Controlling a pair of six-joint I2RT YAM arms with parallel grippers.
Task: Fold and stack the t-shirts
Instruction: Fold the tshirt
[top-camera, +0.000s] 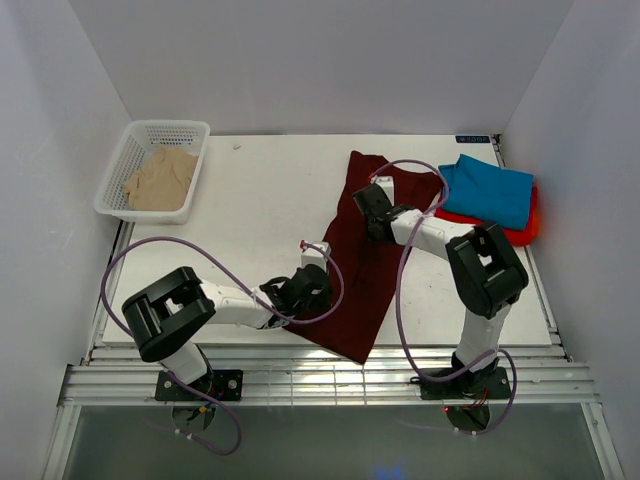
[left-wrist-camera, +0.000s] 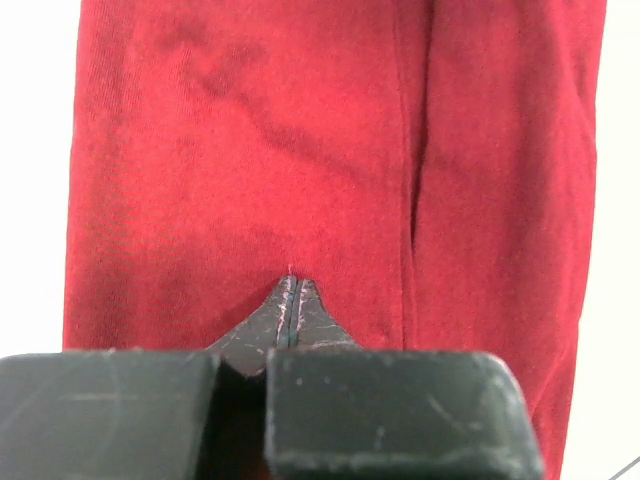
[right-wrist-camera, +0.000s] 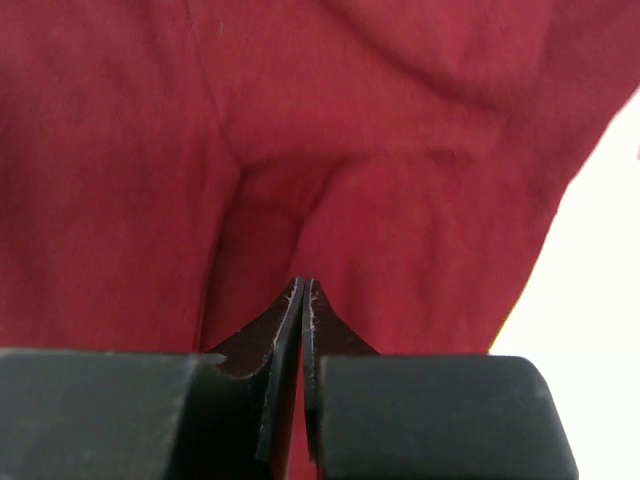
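Note:
The dark maroon t-shirt lies as a long strip down the middle of the table. It fills the left wrist view and the right wrist view. My left gripper is shut at the shirt's left edge near its lower part, its tips resting on flat cloth. My right gripper is shut on the shirt's upper part, where creases run into its tips. The folded teal-blue t-shirt lies on the red-orange t-shirt at the right. The beige t-shirt lies crumpled in the basket.
The white mesh basket stands at the far left. White walls close in the table on three sides. A metal rail runs along the near edge by the arm bases. Purple cables loop over the table beside both arms.

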